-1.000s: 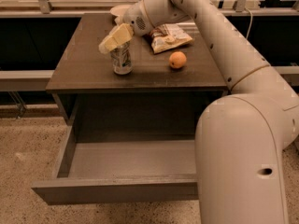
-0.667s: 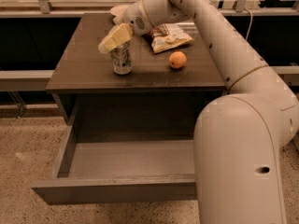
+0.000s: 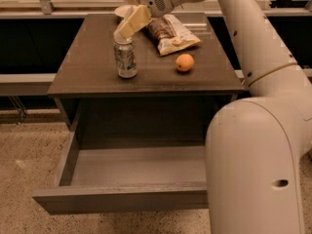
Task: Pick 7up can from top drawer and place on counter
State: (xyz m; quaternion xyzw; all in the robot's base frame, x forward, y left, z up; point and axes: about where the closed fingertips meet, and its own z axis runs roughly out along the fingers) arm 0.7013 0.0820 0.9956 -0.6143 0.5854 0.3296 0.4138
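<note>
7up can: upright on the counter, on its left half, near the front edge – green and white marks face the camera.
Gripper: directly above the can's top, tilted down and to the left; whether it touches the can cannot be told.
Arm: 1 white arm, reaching from the right foreground up and over the counter's back edge.
Top drawer: pulled well out below the counter, its grey floor showing.
Snack bag: lying flat toward the back of the counter, right of the can.
Orange: just in front of the bag – apart from the can.
Floor: pale, speckled.
</note>
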